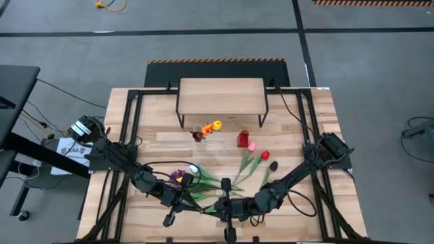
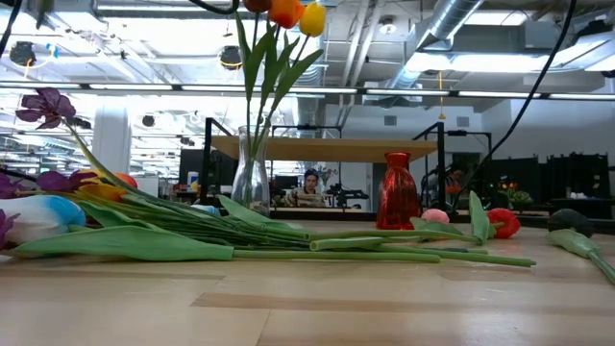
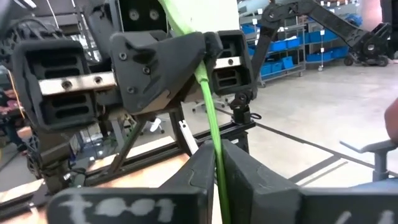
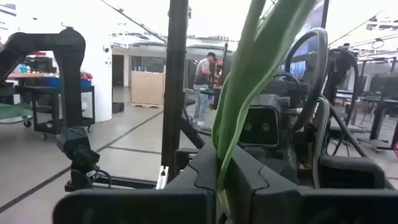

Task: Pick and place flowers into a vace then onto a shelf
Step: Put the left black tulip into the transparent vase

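Wooden surface [image 1: 298, 122] held flowers [image 1: 203, 184] near glass vase [image 1: 201, 133]; left end effector [image 3: 217, 163] and right end effector [image 4: 222, 167] each pinched green stem.

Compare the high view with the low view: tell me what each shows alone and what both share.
Only the high view shows both arms at the table's near edge: the left gripper and the right gripper, each with jaws shut on a green stem among the loose flowers.

Only the low view shows the room behind, with a person seated far off under the shelf.

Both show the shelf, the clear vase holding red, orange and yellow tulips, the red vase, and flowers lying on the table.
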Controlling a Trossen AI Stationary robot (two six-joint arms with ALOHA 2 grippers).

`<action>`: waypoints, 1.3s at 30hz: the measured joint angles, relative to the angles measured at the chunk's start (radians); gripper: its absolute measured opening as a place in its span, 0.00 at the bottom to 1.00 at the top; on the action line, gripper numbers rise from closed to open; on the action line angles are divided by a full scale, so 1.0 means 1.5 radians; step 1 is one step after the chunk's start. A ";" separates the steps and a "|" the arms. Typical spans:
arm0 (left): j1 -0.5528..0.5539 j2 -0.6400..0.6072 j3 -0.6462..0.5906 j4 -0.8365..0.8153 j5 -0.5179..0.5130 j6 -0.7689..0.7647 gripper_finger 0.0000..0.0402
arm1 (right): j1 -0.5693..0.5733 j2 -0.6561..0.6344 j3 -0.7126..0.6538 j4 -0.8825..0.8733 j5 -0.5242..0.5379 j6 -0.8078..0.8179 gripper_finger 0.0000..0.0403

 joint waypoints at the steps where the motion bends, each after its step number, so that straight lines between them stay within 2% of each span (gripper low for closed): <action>1: 0.000 0.000 0.000 0.000 -0.003 -0.005 0.04 | -0.001 -0.004 0.000 -0.009 0.000 0.003 0.01; 11: 0.002 -0.001 0.000 -0.007 -0.021 -0.038 0.13 | -0.025 -0.032 0.000 -0.154 -0.008 0.102 0.01; 20: 0.028 -0.001 0.000 -0.046 -0.022 -0.093 0.24 | -0.036 -0.033 0.000 -0.158 -0.023 0.104 0.01; 29: 0.027 -0.001 0.000 -0.045 -0.022 -0.095 0.24 | -0.036 -0.033 0.002 -0.183 -0.025 0.112 0.01; 35: 0.027 -0.001 0.000 -0.045 -0.021 -0.105 0.24 | -0.036 -0.033 0.039 -0.277 -0.024 0.127 0.01; 39: 0.027 -0.001 0.000 -0.045 -0.010 -0.105 0.24 | -0.036 -0.033 0.043 -0.281 -0.024 0.127 0.01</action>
